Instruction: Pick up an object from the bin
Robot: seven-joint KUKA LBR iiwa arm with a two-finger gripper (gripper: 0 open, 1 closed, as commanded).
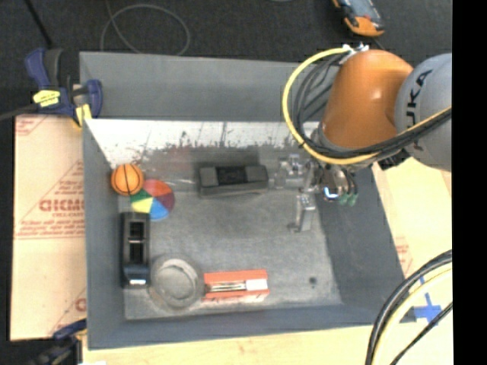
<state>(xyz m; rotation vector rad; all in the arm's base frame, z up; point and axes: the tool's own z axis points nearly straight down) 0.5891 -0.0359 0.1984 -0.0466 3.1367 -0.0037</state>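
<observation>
one camera sits above the grey metal bin (pixel 190 90) and looks down into it, tipped somewhat to one side; the far wall shows its inner face broad, the near wall only narrowly; it stands far enough off to take in the whole bin floor, all four walls and a band of dark floor (pixel 228 14) beyond the far rim; the arm (pixel 430 105) enters from the right, its orange wrist cover (pixel 365 101) looming large.

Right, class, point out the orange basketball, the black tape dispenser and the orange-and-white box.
orange basketball (pixel 127 179): camera view, middle of the ball.
black tape dispenser (pixel 135 249): camera view, its top face.
orange-and-white box (pixel 234 285): camera view, centre of its top.
</observation>
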